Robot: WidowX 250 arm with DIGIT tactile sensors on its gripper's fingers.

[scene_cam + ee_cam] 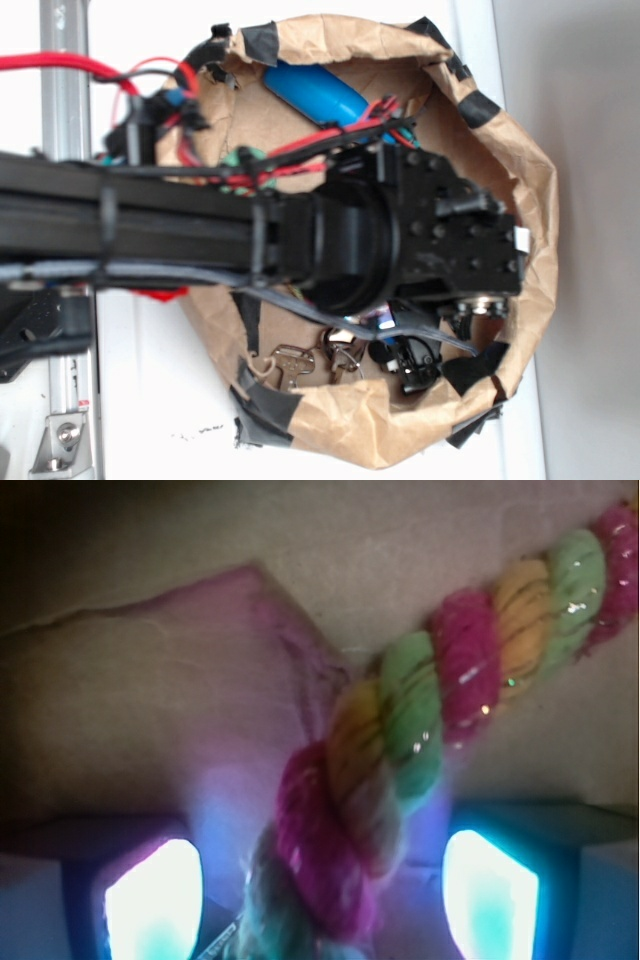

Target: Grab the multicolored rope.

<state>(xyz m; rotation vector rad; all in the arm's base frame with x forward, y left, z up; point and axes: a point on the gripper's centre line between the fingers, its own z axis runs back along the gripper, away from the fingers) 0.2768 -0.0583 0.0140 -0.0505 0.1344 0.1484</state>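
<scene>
The multicolored rope (420,710) is thick and twisted, with pink-red, yellow-orange and pale green strands. In the wrist view it runs from the top right down to the bottom centre, lying on brown paper. My gripper (322,900) is open and straddles the rope's lower part. Its glowing pads, one on the left (155,900) and one on the right (490,895), stand on either side with a gap to the rope on each. In the exterior view my arm (380,240) reaches into the bag and hides the rope and the fingers.
A brown paper bag (530,180) with black tape on its rim surrounds the work area. Against its far wall lies a blue bottle (315,92). Metal key-like pieces (295,365) and small dark items (415,360) sit at the near side. Red cables (60,65) run along the arm.
</scene>
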